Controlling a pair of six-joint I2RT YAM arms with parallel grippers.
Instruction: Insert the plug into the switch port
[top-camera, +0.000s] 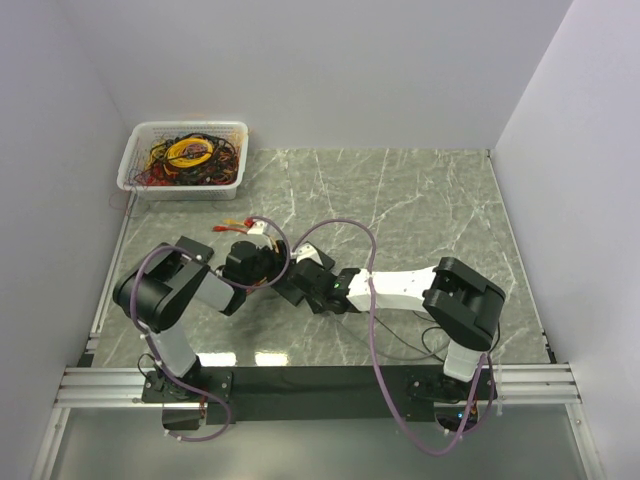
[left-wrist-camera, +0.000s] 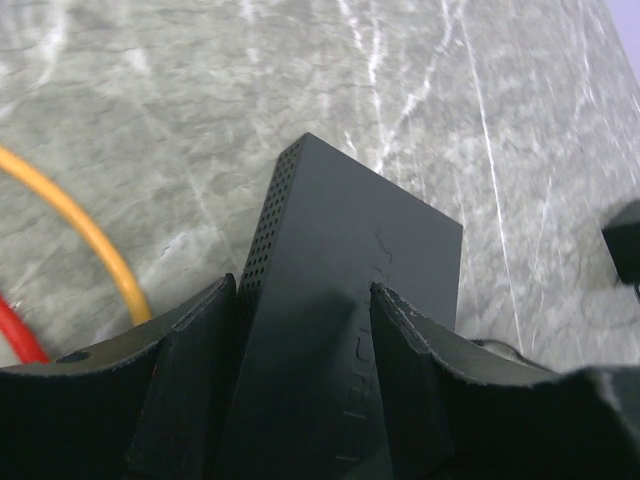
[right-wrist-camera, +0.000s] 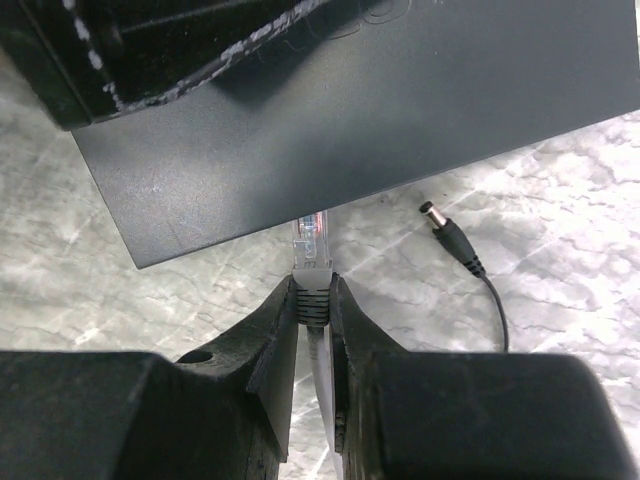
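At the middle of the marble worktop (top-camera: 430, 200), the left jaws clamp the black switch (left-wrist-camera: 345, 260) by both flanks, apparently to steady it. The right jaws pinch the grey boot of the clear plug (right-wrist-camera: 311, 238), leaving its tip free at the switch's edge, seemingly lined up for insertion. A loose power connector (right-wrist-camera: 447, 228) lies just beside.

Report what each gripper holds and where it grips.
Left gripper: the black switch, clamped across its body. Right gripper: the cable plug, pinched at its grey rear end.
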